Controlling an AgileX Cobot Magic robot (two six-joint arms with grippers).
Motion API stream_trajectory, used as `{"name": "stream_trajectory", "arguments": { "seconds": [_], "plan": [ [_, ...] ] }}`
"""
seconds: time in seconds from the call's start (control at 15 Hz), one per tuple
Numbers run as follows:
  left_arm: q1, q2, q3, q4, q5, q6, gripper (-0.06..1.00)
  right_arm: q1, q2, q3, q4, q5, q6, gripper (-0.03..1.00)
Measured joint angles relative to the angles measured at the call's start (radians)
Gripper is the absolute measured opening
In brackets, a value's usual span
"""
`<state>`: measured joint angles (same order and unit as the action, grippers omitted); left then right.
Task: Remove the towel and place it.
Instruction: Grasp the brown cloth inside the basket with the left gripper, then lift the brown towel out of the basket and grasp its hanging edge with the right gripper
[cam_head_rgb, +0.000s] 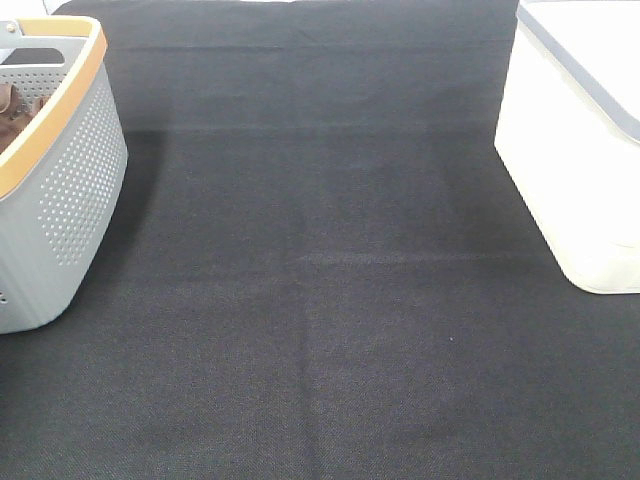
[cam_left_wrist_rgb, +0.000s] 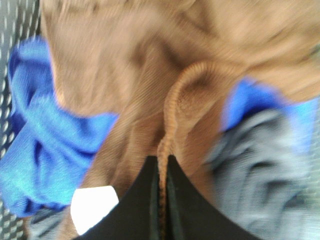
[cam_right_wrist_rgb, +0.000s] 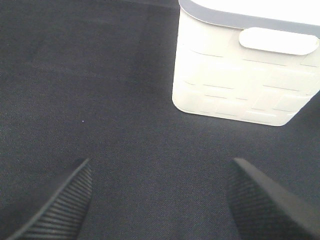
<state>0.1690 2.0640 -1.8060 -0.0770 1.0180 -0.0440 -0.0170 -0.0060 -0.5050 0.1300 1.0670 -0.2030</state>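
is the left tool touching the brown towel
Touching. The left wrist view shows the left tool closed on the stitched edge of the towel.

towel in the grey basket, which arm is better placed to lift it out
Left. The left end effector is shut on the stitched edge of the towel inside the basket. The right end effector is open over the black mat near the white bin, away from the basket.

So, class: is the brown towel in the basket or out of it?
In. Left wrist view: the towel bunched with a blue cloth and a grey cloth against the basket wall, left pincer shut on its edge.
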Motion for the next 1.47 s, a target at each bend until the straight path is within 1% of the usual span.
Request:
{"name": "stream_trajectory", "arguments": {
  "seconds": [0.13, 0.33, 0.53, 0.6, 0.73, 1.0, 1.07, 1.13, 1.2, 1.33, 1.47],
  "plan": [
    [0.000, -0.059, -0.035, -0.063, 0.000, 0.017, 0.00, 0.000, 0.000, 0.000, 0.000, 0.000, 0.000, 0.71],
    [0.000, -0.180, -0.069, -0.220, -0.002, 0.080, 0.00, 0.000, 0.000, 0.000, 0.000, 0.000, 0.000, 0.71],
    [0.000, -0.291, -0.069, -0.350, -0.061, 0.142, 0.00, 0.000, 0.000, 0.000, 0.000, 0.000, 0.000, 0.71],
    [0.000, -0.345, -0.069, -0.419, -0.102, 0.175, 0.00, 0.000, 0.000, 0.000, 0.000, 0.000, 0.000, 0.71],
    [0.000, -0.407, -0.069, -0.528, -0.154, 0.220, 0.00, 0.000, 0.000, 0.000, 0.000, 0.000, 0.000, 0.71],
    [-0.009, -0.475, -0.069, -0.849, -0.254, 0.378, 0.00, 0.000, 0.000, 0.000, 0.000, 0.000, 0.000, 0.71],
    [-0.009, -0.475, -0.069, -0.849, -0.254, 0.378, 0.00, 0.000, 0.000, 0.000, 0.000, 0.000, 0.000, 0.71],
    [-0.020, -0.478, -0.070, -0.938, -0.270, 0.419, 0.00, 0.000, 0.000, 0.000, 0.000, 0.000, 0.000, 0.71],
    [-0.048, -0.480, -0.071, -1.043, -0.299, 0.480, 0.00, 0.000, 0.000, 0.000, 0.001, 0.000, 0.000, 0.71],
    [-0.104, -0.480, -0.071, -1.130, -0.362, 0.545, 0.00, 0.000, 0.000, 0.000, 0.001, 0.000, 0.000, 0.71],
    [-0.194, -0.480, -0.071, -1.153, -0.454, 0.597, 0.00, 0.000, 0.000, 0.000, 0.007, 0.000, 0.000, 0.71]
  ]
}}
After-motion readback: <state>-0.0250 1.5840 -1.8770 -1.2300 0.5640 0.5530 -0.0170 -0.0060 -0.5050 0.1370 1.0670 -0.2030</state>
